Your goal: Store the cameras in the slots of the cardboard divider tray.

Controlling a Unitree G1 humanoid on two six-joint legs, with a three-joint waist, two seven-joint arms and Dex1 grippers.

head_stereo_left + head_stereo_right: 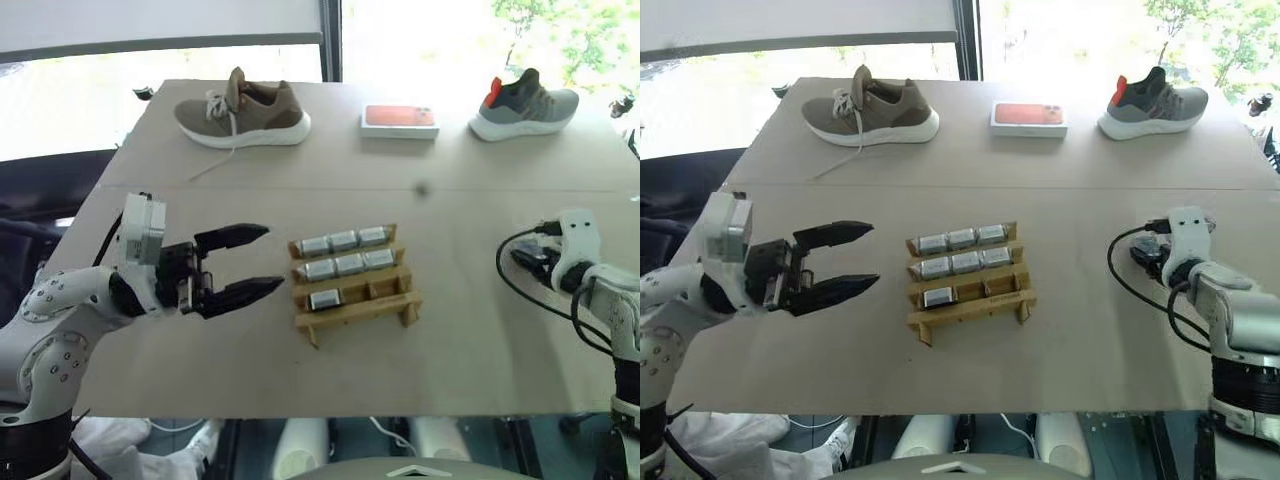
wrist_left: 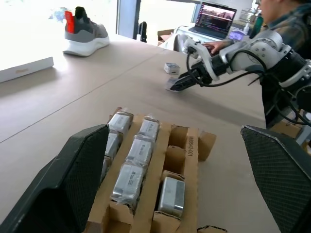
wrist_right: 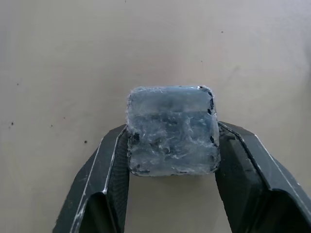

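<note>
Right gripper (image 3: 171, 145) clamps a camera (image 3: 171, 130) on the counter (image 1: 480, 330).
Its fingers (image 3: 109, 165) hold the plastic-wrapped block, well right of the cardboard divider tray (image 1: 352, 290) (seven cameras fill its slots). Left gripper (image 1: 262, 260) hovers just left of the tray, fingers spread wide; another camera (image 2: 171, 68) lies near the right gripper.
</note>
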